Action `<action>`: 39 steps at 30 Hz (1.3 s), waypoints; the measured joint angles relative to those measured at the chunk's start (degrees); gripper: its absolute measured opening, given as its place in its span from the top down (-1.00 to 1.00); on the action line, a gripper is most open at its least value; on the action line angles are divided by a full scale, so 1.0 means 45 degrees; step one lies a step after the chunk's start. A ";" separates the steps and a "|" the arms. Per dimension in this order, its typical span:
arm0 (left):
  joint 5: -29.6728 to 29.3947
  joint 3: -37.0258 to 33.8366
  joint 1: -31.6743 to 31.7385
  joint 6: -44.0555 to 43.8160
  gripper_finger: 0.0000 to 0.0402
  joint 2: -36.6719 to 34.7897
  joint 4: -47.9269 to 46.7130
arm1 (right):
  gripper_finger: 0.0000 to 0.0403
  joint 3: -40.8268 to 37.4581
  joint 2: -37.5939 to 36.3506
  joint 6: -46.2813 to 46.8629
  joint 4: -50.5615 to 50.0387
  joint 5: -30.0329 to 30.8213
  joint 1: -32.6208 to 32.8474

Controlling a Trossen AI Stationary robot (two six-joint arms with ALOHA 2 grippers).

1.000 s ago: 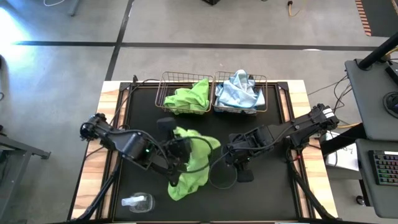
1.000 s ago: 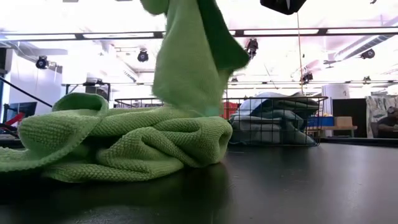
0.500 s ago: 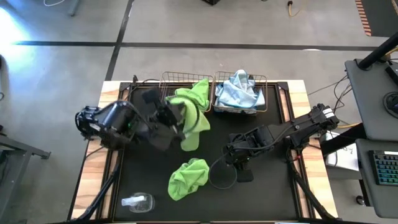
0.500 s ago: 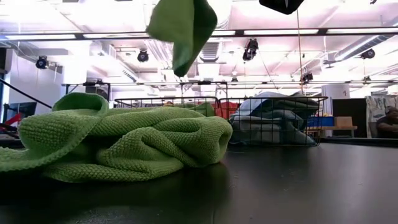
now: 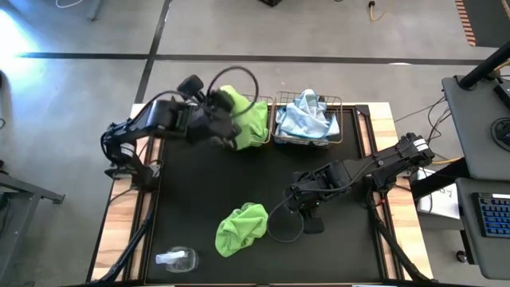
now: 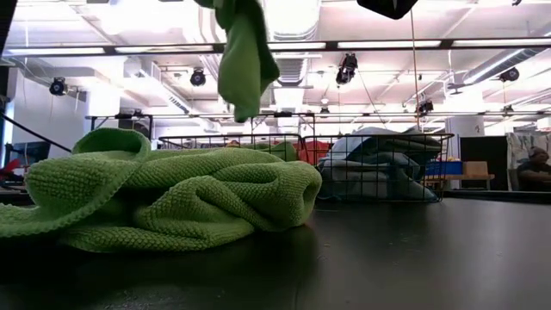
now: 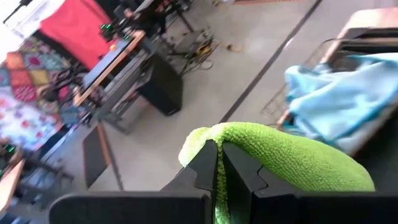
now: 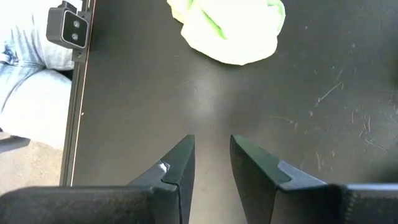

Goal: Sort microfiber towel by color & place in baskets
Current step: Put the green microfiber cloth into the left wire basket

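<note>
The left hand is clamped tight on a lime green towel and holds it raised over the left basket, the cloth hanging down from the fingers above the basket's wire rim; in the left wrist view the green pile folds over the two closed fingers, with the pale blue towels in the neighbouring basket beyond. The right basket already carries a heap of pale blue towels, and the left basket appears to have green cloth in it under the one being carried, though how many lie there cannot be told. One more green towel lies crumpled on the black worktop near the front, well apart from both baskets. The right hand waits low over the worktop to the right of that towel, its fingers a narrow way apart and holding nothing, as the right wrist view shows. By the look of it the sorting is most of the way done: the blue pile seems finished, the held green towel has yet to be let go, and the last green one is left to fetch. A clear bottle-like object lies at the front left edge. No brand, label or writing can be read anywhere.
</note>
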 joint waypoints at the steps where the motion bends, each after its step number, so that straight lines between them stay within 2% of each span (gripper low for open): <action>1: 0.0000 -0.0004 0.0247 0.0014 1.00 0.0000 0.0004 | 0.53 0.0000 0.0000 -0.0005 0.0000 -0.0005 0.0000; 15: 0.0086 -0.0004 0.3419 0.0377 1.00 0.0000 0.1047 | 0.53 0.0000 0.0000 -0.0201 0.0073 0.0000 0.0000; 20: 0.0806 -0.0009 0.3783 0.0424 1.00 0.0000 0.1136 | 0.53 0.0000 0.0000 -0.0221 0.0092 -0.0001 0.0000; 28: 0.0800 -0.0009 0.3908 0.0456 0.99 0.0000 0.1145 | 0.53 0.0000 0.0000 -0.0238 0.0179 0.0000 0.0000; 34: 0.0847 -0.0009 0.4043 0.0541 0.81 0.0000 0.1145 | 0.53 0.0000 0.0000 -0.0238 0.0262 -0.0004 0.0000; 39: 0.1542 -0.0016 0.4064 0.0782 0.57 0.0000 0.1150 | 0.53 0.0000 0.0000 -0.0238 0.0261 -0.0005 0.0001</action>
